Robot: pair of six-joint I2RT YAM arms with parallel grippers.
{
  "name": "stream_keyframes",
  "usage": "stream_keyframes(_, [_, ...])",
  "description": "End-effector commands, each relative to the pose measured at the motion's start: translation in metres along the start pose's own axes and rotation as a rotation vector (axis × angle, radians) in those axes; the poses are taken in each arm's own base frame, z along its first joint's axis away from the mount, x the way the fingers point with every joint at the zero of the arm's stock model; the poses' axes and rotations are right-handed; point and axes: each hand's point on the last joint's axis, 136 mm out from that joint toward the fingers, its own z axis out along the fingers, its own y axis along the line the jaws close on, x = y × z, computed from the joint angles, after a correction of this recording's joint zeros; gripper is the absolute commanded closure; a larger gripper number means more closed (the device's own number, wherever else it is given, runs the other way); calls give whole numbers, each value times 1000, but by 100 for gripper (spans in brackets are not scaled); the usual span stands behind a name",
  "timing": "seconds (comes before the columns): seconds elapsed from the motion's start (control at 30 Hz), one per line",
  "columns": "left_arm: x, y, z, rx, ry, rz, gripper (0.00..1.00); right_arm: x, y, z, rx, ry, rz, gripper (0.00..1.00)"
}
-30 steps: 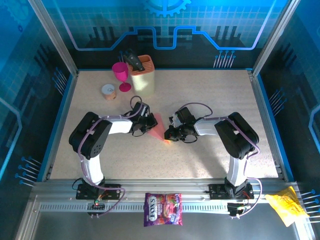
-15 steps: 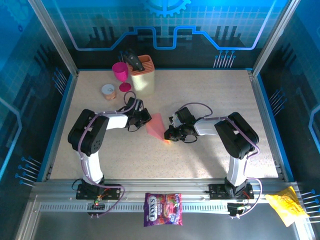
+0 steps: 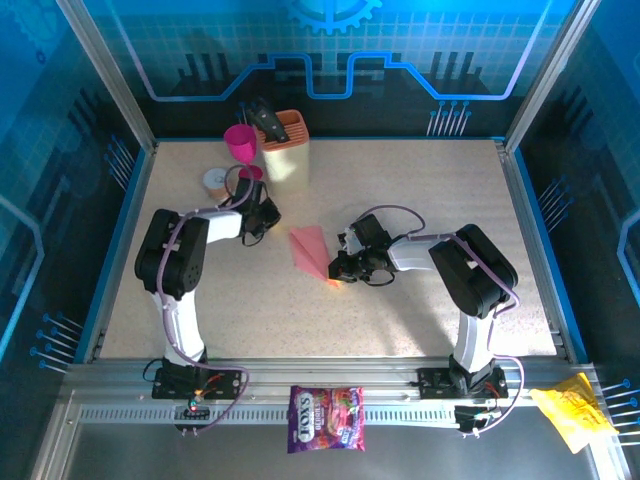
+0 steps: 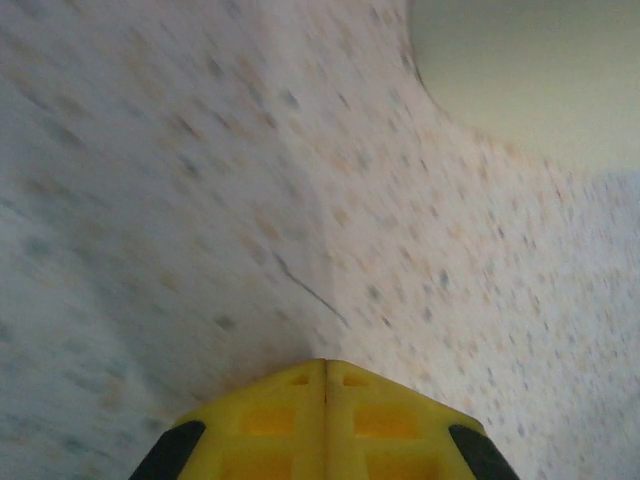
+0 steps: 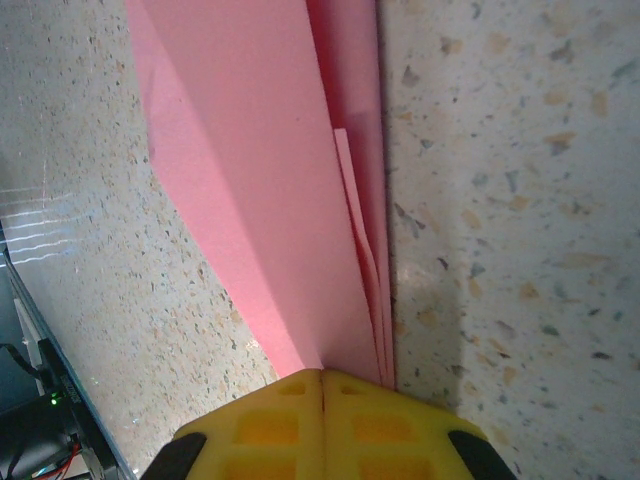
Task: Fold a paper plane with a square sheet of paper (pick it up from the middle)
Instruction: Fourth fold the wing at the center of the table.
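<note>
A pink-red paper plane (image 3: 310,250) lies flat on the speckled table (image 3: 420,200), a little left of centre. It is a slim folded dart, and its narrow end points toward the near right. In the right wrist view the plane (image 5: 280,200) shows several stacked layers whose edges run side by side along its right side. There it tapers down to the yellow fingertips.

The right gripper (image 3: 337,272) sits low at that narrow end. Its jaws are closed, fingertips meeting with no gap (image 5: 323,378). The paper reaches right up to them. I cannot tell whether the tip is pinched between them or only pressed beneath them.

The left gripper (image 3: 262,212) is well apart from the plane, off to its far left. Its jaws are also closed and hold nothing (image 4: 325,368). They hang over bare table, and that view is blurred.

Beyond the left gripper, near the back edge, stand a beige block (image 3: 285,155) and a magenta goblet (image 3: 241,145), just beside each other. A small round object (image 3: 217,182) sits to their left.

On the metal rail in front of the arm bases lie a purple candy bag (image 3: 326,418) and, far right, a crinkled yellow wrapper (image 3: 572,412).
</note>
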Motion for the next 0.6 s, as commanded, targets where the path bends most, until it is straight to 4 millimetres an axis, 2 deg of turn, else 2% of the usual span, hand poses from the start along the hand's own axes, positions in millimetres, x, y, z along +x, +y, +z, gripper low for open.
stream_keyframes(0.0, [-5,-20,-24,13,-18,99,100,111,-142,12,524,274,174,100])
stream_keyframes(0.13, [42,-69,-48,161,76,188,99,101,-130,12,495,250,135,100])
stream_keyframes(0.27, [94,-91,-47,234,172,219,96,92,-120,10,478,231,110,100])
stream_keyframes(0.37, [115,-89,-36,217,195,229,96,90,-117,11,474,228,102,100])
stream_keyframes(0.57, [132,-59,-13,136,234,199,97,89,-108,13,440,219,78,100])
